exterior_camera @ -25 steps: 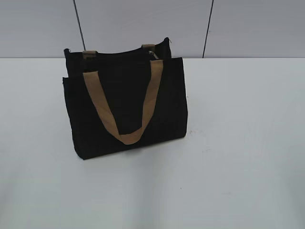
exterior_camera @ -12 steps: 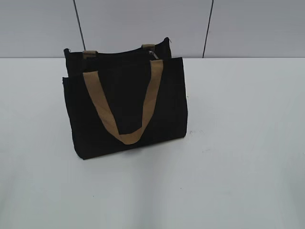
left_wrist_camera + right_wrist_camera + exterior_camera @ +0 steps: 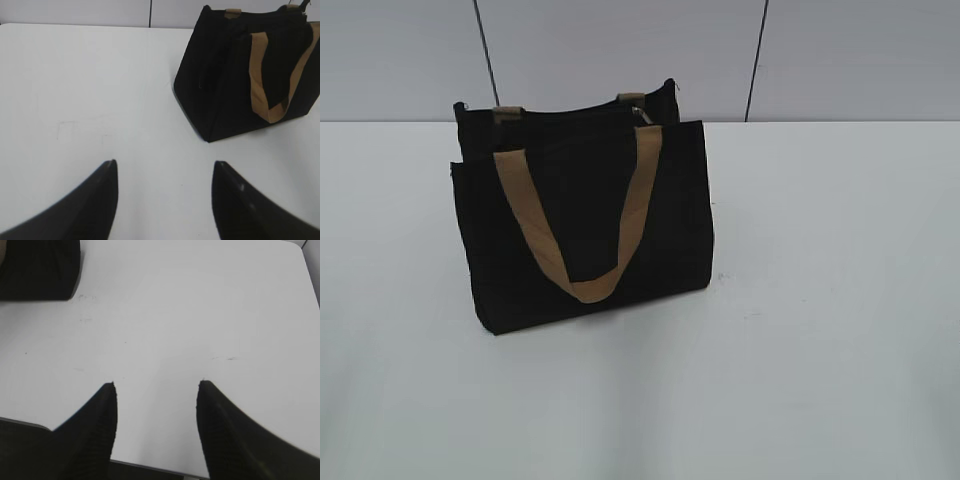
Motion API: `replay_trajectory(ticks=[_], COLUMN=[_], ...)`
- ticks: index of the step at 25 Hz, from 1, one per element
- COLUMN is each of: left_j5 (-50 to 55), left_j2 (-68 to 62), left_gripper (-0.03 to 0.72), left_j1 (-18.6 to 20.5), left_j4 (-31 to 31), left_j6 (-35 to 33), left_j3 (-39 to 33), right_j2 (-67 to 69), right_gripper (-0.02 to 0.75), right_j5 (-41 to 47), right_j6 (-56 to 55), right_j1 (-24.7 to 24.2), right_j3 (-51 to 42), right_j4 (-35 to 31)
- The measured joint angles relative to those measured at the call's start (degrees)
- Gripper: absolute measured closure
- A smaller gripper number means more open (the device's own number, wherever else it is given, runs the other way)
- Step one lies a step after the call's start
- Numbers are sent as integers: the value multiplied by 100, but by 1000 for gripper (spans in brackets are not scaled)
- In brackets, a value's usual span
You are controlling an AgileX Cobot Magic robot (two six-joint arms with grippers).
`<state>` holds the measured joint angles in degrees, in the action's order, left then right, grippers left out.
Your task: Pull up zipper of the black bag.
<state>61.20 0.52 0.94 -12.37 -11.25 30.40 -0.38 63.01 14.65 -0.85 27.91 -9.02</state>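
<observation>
In the right wrist view the black bag [image 3: 37, 270] is cut off by the top and left edges, so only one lower corner shows. In the left wrist view the right edge slices off the bag's far end, taking part of the tan strap handle [image 3: 262, 82] with it. On the bag's top edge the zipper [image 3: 642, 113] is only a tiny silvery glint; its teeth are too small to tell open from closed.

This looks like a robot test bay or lab, not a home. A plain white bench [image 3: 820, 300] fills the floor of the view, scuffed with a few small marks, and at 12 o'clock stands a bare grey panelled wall [image 3: 620, 50] split by thin dark seams [image 3: 486, 50]. Furnishings are otherwise sparse.
</observation>
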Motion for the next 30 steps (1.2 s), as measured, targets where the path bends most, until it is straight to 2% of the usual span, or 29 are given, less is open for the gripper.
replay_trajectory(ticks=[30], left_j5=[0], left_j2=[0], left_gripper=[239], left_j1=[0], left_j4=[-5], left_j6=[-13], left_j3=[0], right_j2=[0], right_gripper=[334], right_j5=[0], right_j6=[0], right_j1=[19], right_j3=[0], right_j4=[0])
